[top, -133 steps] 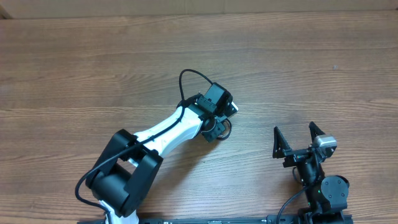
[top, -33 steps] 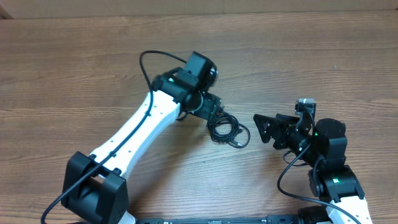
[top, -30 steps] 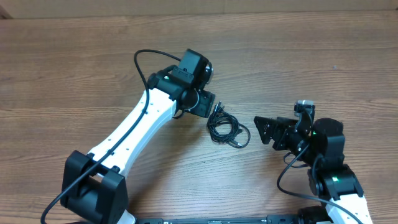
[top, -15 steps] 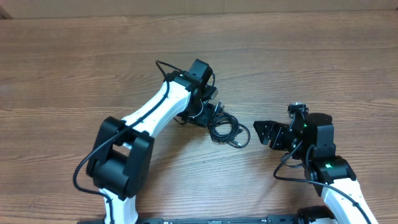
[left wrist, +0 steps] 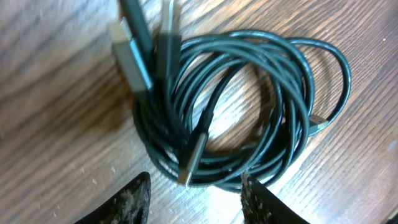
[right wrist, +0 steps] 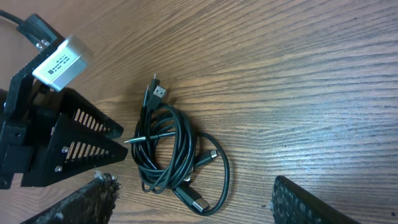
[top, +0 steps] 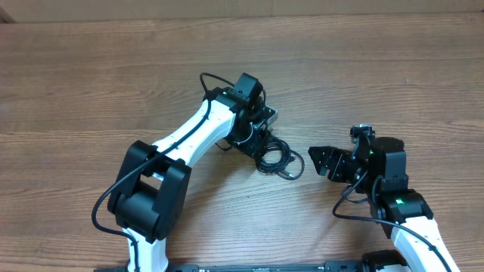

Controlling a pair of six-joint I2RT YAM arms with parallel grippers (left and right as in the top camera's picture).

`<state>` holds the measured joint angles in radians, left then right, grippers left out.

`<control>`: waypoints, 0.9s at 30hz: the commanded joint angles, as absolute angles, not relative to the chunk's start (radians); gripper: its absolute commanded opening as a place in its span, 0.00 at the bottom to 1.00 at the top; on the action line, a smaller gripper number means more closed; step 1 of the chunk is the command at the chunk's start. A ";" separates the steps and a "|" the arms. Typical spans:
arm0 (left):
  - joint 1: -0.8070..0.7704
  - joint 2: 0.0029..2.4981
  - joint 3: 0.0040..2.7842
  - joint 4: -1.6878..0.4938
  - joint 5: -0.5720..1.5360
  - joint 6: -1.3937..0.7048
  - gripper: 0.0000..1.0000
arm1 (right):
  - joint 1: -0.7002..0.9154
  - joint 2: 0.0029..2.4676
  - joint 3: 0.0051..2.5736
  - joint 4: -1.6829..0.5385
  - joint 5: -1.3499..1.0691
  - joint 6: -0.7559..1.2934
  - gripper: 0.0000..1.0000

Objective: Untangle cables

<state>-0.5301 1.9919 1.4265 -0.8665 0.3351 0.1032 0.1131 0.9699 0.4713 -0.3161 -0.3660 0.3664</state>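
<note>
The cables (top: 277, 158) lie on the desk (top: 91, 75) between my arms as one tangled black coil with silver-tipped plugs. My left fingers (left wrist: 134, 200) stand apart at the coil's edge, clamping nothing. My right fingers (right wrist: 93, 199) are spread wide nearby and empty.

The cables (top: 277, 157) lie in one coil on the bench (top: 378, 75), between the two pincers. The left pincer (left wrist: 196, 202), jaws apart, stands over the coil's left edge, and its arm (top: 193, 140) blocks that side. The right pincer (top: 314, 160), also spread, points at the coil across a strip of bare bench. Beyond the coil the wood is free.
</note>
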 commanded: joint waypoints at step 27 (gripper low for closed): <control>-0.585 2.040 1.426 -0.820 0.253 0.194 0.38 | 0.118 0.967 0.501 -0.313 -0.356 0.367 0.78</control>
